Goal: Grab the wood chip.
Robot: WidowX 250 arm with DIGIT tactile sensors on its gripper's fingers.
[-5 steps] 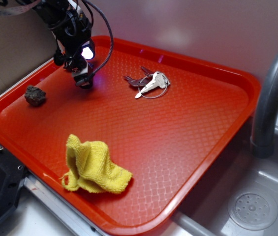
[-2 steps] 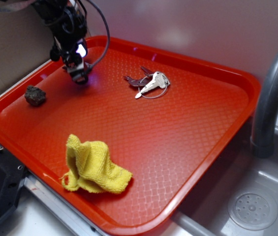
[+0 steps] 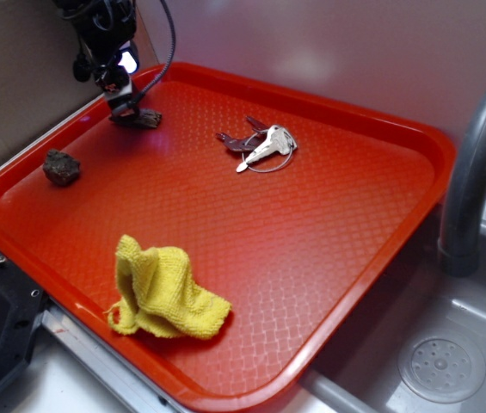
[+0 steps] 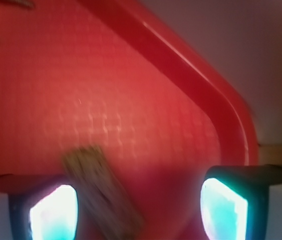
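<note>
The gripper (image 3: pixel 120 105) hangs over the far left corner of the red tray (image 3: pixel 380 120), its fingers (image 4: pixel 51 212) spread apart; the wood chip (image 4: pixel 103 192) lies flat on the tray floor between them, nearer the left one in the wrist view — not clamped. From outside, the chip (image 3: pixel 145 118) pokes out just beside the fingertips. A dark rock (image 3: pixel 61 167) sits near the left rim; keys (image 3: pixel 261 144) lie well apart to the right; a yellow cloth (image 3: pixel 163 292) is crumpled at the near edge — none stands in the way.
</note>
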